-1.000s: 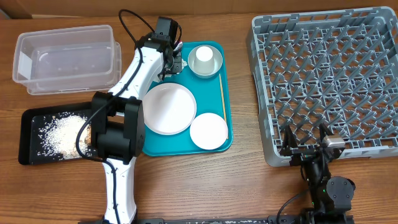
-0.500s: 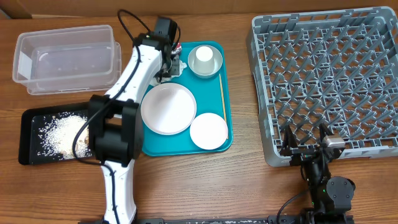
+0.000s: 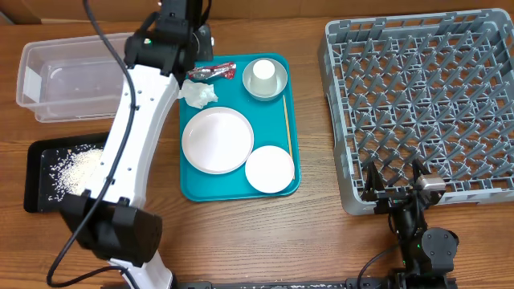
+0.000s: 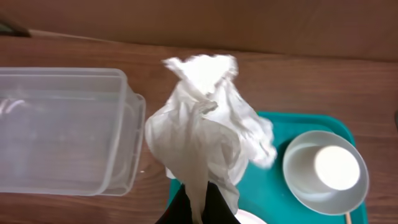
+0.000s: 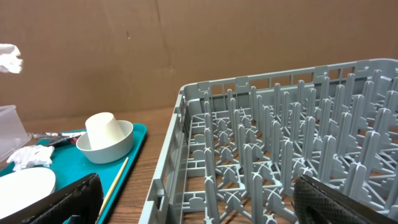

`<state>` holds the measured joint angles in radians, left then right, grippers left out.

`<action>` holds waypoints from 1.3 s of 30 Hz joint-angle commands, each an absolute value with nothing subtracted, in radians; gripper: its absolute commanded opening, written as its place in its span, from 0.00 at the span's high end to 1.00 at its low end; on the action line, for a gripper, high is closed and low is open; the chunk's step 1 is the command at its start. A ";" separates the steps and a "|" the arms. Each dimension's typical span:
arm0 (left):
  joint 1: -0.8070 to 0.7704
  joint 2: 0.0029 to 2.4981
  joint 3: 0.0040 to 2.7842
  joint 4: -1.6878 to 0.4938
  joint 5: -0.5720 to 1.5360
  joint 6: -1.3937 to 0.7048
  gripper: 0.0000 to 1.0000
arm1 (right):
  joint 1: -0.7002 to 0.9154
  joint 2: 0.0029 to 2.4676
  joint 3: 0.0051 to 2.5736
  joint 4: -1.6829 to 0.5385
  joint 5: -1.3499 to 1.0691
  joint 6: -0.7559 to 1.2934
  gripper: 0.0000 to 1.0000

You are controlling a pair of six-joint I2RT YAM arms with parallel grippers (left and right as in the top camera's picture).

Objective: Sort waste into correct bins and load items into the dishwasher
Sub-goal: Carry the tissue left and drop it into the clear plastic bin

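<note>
The crumpled white napkin [image 4: 202, 124] is gripped by its lower end in the closed left jaws and fans out from them toward 12 o'clock. The clear tub [image 4: 62, 130] is at its 9 o'clock and the teal tray [image 4: 292, 121] at its 4 o'clock. The right jaws stand wide open and hold nothing.

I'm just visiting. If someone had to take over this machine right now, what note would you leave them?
Left claw: shut on a napkin, held up between tub and teal tray.
Right claw: open, empty, at the rack.
Done: rice in black tray.
To do: bin the napkin, wrapper and a second wad; rack plate, dish, bowl and the cup in it. All but the held napkin sit on the teal tray.
</note>
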<state>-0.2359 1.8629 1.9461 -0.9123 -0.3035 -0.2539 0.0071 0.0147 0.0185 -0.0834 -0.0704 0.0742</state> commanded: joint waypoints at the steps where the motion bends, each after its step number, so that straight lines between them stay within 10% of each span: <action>1: -0.204 1.863 1.954 -0.911 -0.406 -0.246 0.96 | 0.004 0.003 0.008 -0.080 -0.060 0.071 0.00; 19: 0.094 2.001 1.953 -0.886 -0.443 -0.242 0.88 | 0.004 0.003 0.008 -0.080 -0.060 0.071 0.00; 24: 0.117 2.040 1.953 -0.927 -0.444 -0.243 0.19 | 0.004 0.003 0.008 -0.080 -0.061 0.071 0.00; 33: 0.048 1.936 1.956 -0.945 -0.374 -0.243 0.04 | 0.004 0.003 0.008 -0.080 -0.060 0.071 0.00; 39: -0.039 1.908 1.955 -0.960 0.041 -0.242 0.00 | 0.004 0.003 0.008 -0.080 -0.061 0.071 0.00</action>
